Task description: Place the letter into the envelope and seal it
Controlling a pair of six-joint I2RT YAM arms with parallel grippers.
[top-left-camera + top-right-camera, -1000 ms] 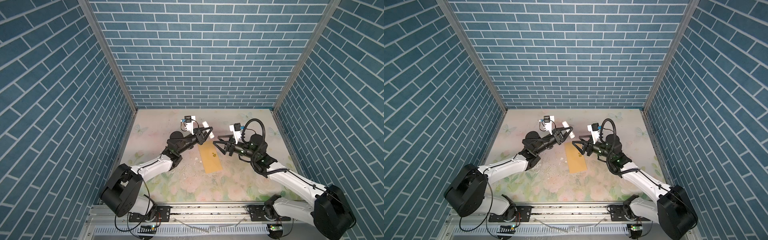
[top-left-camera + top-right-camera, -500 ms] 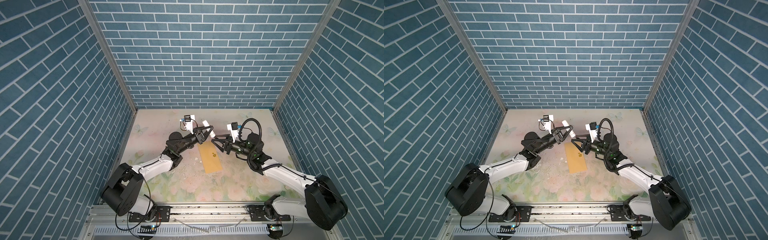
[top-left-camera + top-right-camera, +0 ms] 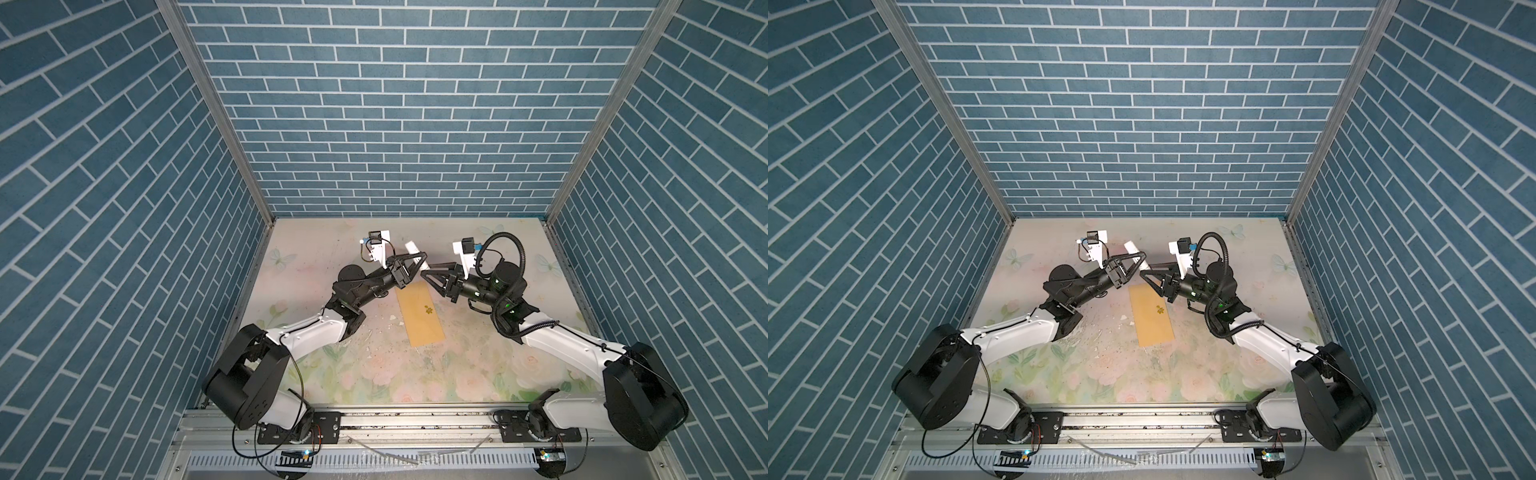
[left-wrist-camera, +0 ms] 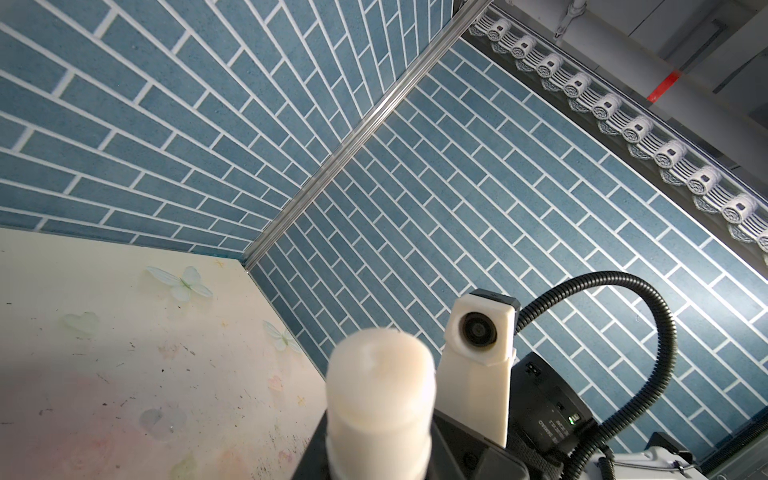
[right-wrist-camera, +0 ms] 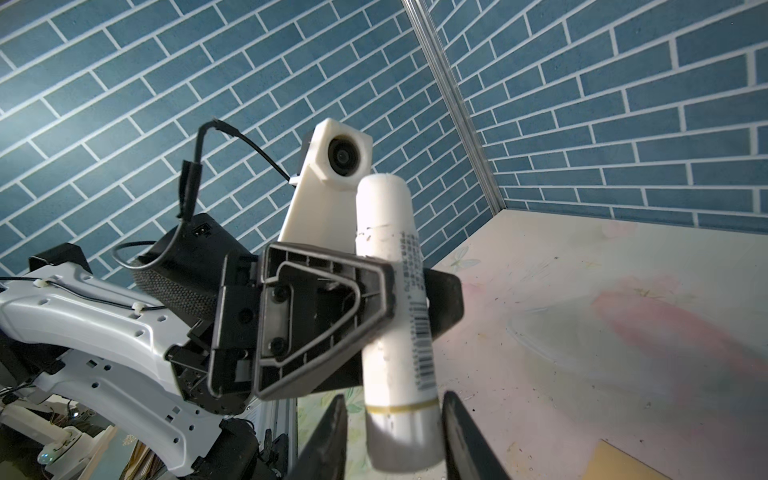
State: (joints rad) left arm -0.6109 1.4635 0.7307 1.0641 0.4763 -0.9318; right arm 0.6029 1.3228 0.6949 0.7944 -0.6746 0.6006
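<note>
The left gripper [image 5: 386, 299] clamps the white cylindrical glue stick [image 5: 397, 316]; the right gripper [image 5: 392, 432] stands narrow around its lower cap end (contact unclear). Pull the cap straight along the axis, over the mustard-yellow paper envelope [image 3: 419, 316] lying flat below; the letter is unseen.

place: robot lab test cell | evidence: faux-brick panels [image 3: 399, 124], aluminium rail [image 3: 415, 424]

Bright even light; close wrist-view foreground blurred.
</note>
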